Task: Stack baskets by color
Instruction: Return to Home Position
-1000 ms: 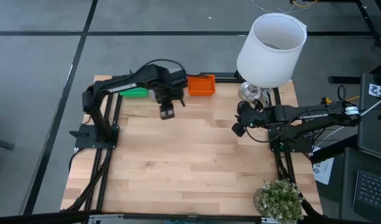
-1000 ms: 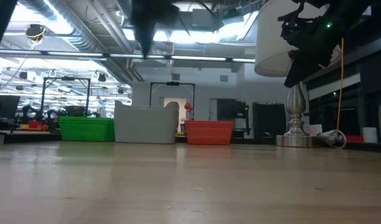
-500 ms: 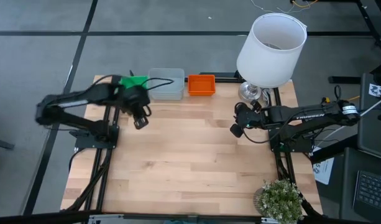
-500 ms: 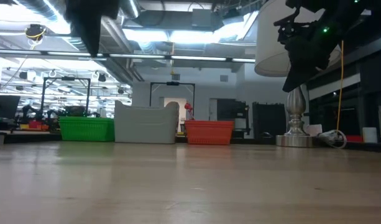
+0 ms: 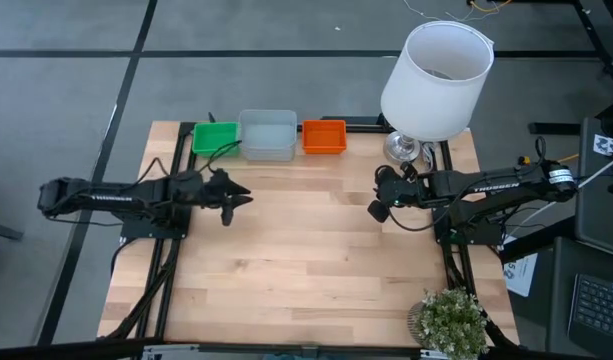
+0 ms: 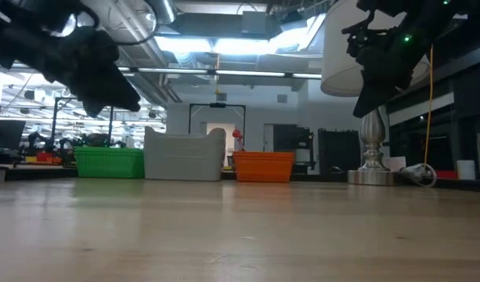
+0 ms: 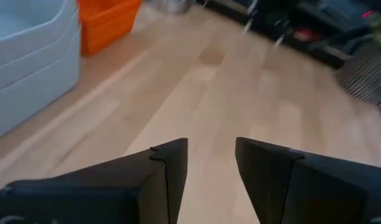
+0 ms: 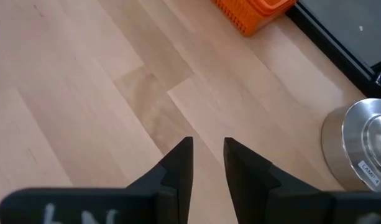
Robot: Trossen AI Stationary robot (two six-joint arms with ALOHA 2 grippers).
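Evidently, with green stack (image 5: 215,138), grey stack (image 5: 267,135) and orange stack (image 5: 324,137) ranged at upper centre, homing is judged in hand: left gripper (image 5: 241,197) and right gripper (image 5: 374,210) are held empty, fingers slightly apart, and only parking is called for.

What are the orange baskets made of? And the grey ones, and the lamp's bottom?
Orange baskets: they look like plastic, with a molded grid of little holes in the wall. Grey baskets: likely plastic too, pale, smooth, slightly see-through. Lamp base: probably polished metal, silvery and mirror-shiny.
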